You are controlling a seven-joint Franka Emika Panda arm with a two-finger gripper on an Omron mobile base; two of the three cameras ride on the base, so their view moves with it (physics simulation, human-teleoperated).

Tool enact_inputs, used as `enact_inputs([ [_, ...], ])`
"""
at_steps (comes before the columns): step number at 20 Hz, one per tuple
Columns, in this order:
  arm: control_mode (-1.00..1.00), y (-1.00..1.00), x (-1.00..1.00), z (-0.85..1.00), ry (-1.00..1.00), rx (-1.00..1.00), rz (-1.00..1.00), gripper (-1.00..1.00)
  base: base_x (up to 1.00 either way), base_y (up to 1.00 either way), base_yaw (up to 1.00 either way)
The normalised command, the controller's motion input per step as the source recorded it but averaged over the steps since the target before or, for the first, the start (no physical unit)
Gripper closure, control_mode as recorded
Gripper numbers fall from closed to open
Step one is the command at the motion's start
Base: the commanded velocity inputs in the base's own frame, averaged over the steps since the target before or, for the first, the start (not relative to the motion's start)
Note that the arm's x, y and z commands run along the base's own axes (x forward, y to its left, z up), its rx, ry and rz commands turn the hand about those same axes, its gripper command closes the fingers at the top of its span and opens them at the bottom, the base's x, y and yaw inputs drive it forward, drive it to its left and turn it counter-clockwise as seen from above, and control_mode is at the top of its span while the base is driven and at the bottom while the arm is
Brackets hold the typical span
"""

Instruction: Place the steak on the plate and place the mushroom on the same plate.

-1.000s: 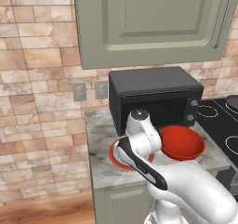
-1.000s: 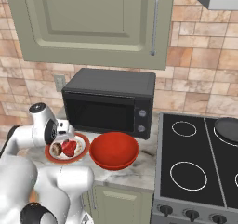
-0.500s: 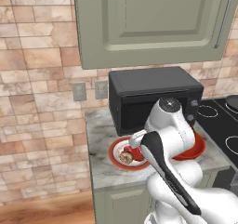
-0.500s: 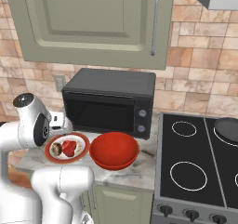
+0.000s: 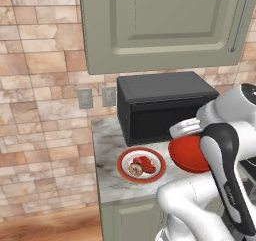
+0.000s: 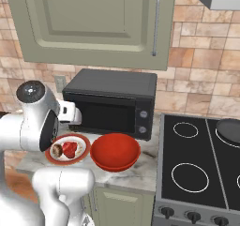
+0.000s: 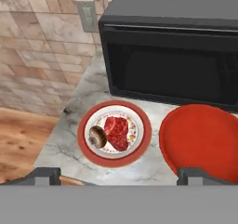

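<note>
Steak (image 7: pixel 116 132) and mushroom (image 7: pixel 97 136) lie together on the plate (image 7: pixel 139 115), well below the pincer (image 7: pixel 119 175) and straight ahead of it in the hand view, the mushroom touching the steak's edge on the side toward the brick wall (image 7: pixel 42 56). Both sit inside the red-orange rim, which is what the task asks, so I judge the job done or all but done. The pincer's two tips stand spread wide at the bottom of the hand view with nothing between them; it pinches nothing. That fits a hand with nothing left to carry, held high enough above the food that it cannot knock it.

The plate rests on the marble bench (image 7: pixel 69 121), near its front edge and just in front of the black microwave (image 7: pixel 172 56). Beside it, off to one side of the pincer's line, stands a red bowl (image 7: pixel 200 139), close to the plate but apart from it; it holds nothing that can be seen. From the right base view the plate (image 6: pixel 83 151) with its load shows next to that bowl (image 6: pixel 115 151), with the white arm partly over the plate's near side.
</note>
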Motion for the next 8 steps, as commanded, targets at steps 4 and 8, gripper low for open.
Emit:
enact_inputs([
  [4, -1.00, -0.39, -0.12, 0.26, -0.09, 0.06, 0.00, -1.00, 0.00, 0.00, 0.00],
  [8, -1.00, -0.42, -0.26, 0.24, -0.07, 0.00, 0.00, -1.00, 0.00, 0.00, 0.00],
])
